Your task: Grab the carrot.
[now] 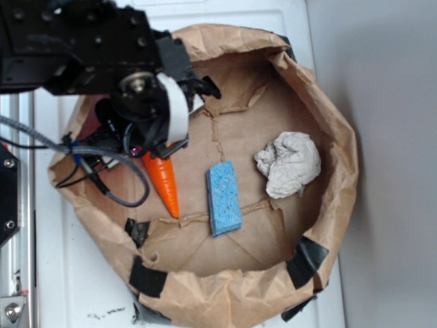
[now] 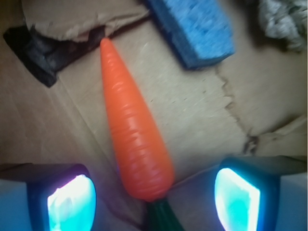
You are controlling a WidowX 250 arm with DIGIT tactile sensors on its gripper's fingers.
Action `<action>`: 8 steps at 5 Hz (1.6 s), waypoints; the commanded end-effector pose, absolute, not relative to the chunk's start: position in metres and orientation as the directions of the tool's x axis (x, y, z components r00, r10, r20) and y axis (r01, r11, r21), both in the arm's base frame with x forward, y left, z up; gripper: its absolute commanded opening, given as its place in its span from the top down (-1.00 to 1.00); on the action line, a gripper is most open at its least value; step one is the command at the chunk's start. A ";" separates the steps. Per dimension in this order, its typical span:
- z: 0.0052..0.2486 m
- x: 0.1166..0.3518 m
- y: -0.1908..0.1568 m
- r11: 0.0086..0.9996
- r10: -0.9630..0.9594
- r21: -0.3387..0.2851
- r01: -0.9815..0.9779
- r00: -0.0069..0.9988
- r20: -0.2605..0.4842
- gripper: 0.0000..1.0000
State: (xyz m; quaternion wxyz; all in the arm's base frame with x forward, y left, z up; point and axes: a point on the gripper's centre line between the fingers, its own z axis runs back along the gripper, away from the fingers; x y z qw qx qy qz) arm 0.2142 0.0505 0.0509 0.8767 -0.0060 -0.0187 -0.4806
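One wide brown paper bag [image 1: 328,130], its rim rolled down into a low crumpled wall and patched with strips of black tape [image 1: 307,262], lies on the white desk [image 1: 61,287] and holds everything else in the scene. The black robot arm [image 1: 68,48] reaches in from the upper left of the exterior view, with grey cables [image 1: 109,195] looping off it over the bag's left edge.

Inside the bag, on its flat creased floor, lie three things. A crumpled whitish cloth or wad of paper [image 1: 289,164] sits toward the right side. A blue sponge [image 1: 224,198] lies just left of it, near the middle, well clear of the walls. The carrot [image 1: 164,181] lies left of the sponge, close beside it but not touching, its tip pointing toward the bag's near wall and its stem end hidden under the arm in the exterior view.

In the wrist view the carrot [image 2: 137,144] stretches away from the camera, its dark green stem cap [image 2: 161,216] lying between the two fingers. The gripper [image 2: 154,197] stands wide apart, the lit pads [image 2: 72,202] well clear of the carrot on either side, holding nothing. The sponge [image 2: 192,29] shows at the top, and a piece of the tape [image 2: 33,50] at upper left.
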 end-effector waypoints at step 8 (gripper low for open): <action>0.149 0.233 0.050 0.962 -0.255 -0.020 0.271 0.926 0.277 1.00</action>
